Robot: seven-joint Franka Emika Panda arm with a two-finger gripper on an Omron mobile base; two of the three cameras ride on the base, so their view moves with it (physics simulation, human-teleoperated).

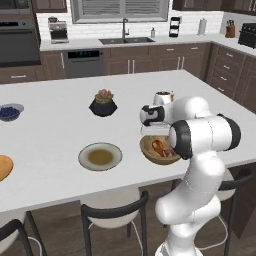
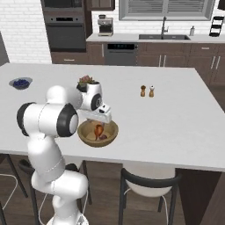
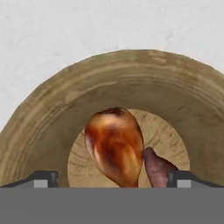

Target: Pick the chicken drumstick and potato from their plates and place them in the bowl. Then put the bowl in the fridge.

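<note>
Glossy tapering drumstick (image 3: pixel 114 146) in grained wooden bowl (image 3: pixel 52 109)

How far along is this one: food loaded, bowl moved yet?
Done: the drumstick and potato both lie in the bowl, and the grey-rimmed plate is bare. In hand: nothing; the gripper hovers open over the bowl, fingertips either side of the food. Left: the bowl sits on the island counter and has yet to go to the fridge.

In the left base view the flat orange-brown wooden plate (image 1: pixel 4 167) is cut by the left edge. The robot's white arm covers part of the deep tan wooden bowl (image 1: pixel 150 151). The reddish potato (image 3: pixel 158 168) (hand view) runs behind the grey gripper body.
</note>
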